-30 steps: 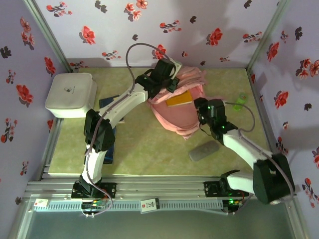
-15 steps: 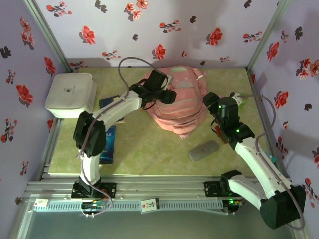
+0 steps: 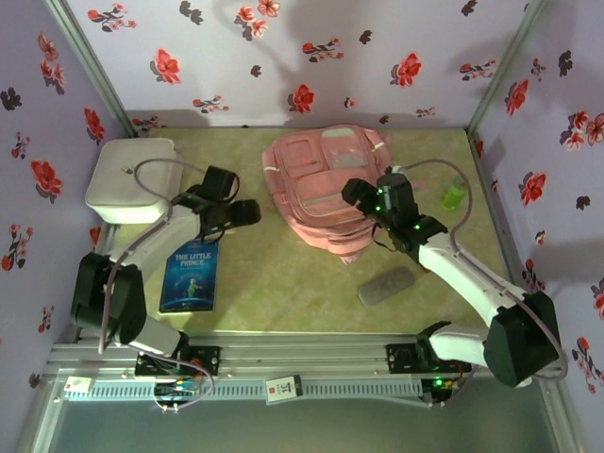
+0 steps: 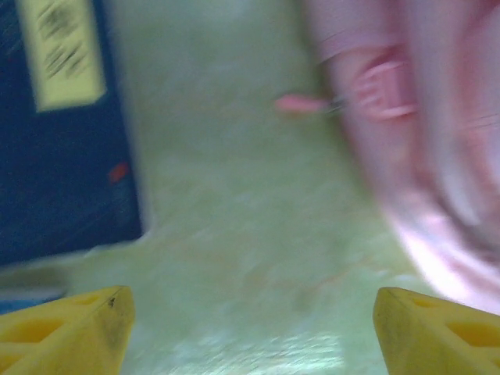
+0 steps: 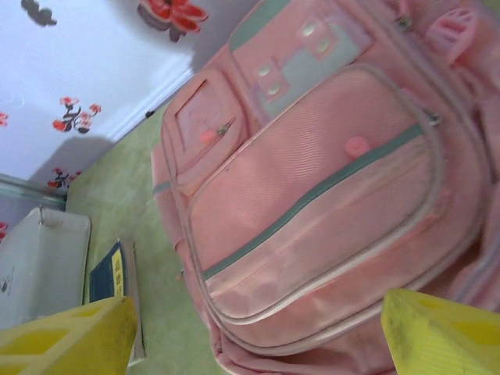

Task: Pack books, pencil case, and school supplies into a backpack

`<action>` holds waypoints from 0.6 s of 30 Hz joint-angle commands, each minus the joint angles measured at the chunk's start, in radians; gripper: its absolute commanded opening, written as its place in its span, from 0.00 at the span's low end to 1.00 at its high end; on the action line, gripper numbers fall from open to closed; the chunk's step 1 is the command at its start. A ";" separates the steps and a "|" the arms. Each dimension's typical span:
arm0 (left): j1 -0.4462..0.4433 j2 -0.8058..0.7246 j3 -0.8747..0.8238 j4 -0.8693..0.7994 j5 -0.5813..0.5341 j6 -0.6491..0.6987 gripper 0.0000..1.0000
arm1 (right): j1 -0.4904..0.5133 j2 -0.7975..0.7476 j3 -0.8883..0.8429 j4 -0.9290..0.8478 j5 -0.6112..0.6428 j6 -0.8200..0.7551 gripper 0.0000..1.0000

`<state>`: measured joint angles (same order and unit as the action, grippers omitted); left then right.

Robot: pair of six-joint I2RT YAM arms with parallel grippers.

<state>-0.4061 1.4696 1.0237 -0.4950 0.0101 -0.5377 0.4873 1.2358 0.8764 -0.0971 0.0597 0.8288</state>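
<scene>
The pink backpack lies flat at the back middle, pocket panels up; its edge shows in the left wrist view. My left gripper is open over bare mat, between the backpack and a dark navy book with a yellow mark. A blue illustrated book lies near the left arm. My right gripper hangs open over the backpack's near right part, holding nothing. The grey pencil case lies on the mat below the backpack.
A white rounded box stands at the back left and also shows in the right wrist view. A small green object lies by the right wall. Flowered walls close in three sides.
Both grippers opened and let go of the backpack, which now lies flat and closed. The left arm drew back to the left, uncovering the blue book. The right gripper swung over the backpack.
</scene>
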 commanded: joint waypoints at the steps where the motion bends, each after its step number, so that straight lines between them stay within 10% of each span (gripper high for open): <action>1: 0.034 -0.083 -0.105 -0.086 -0.086 -0.077 0.84 | 0.024 0.030 0.053 0.054 -0.011 -0.025 0.83; 18: -0.039 -0.028 -0.285 -0.017 -0.004 -0.275 0.89 | 0.062 0.159 0.119 0.064 -0.020 0.013 0.83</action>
<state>-0.4049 1.4136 0.7311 -0.5503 -0.0765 -0.7380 0.5419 1.3846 0.9588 -0.0532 0.0471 0.8303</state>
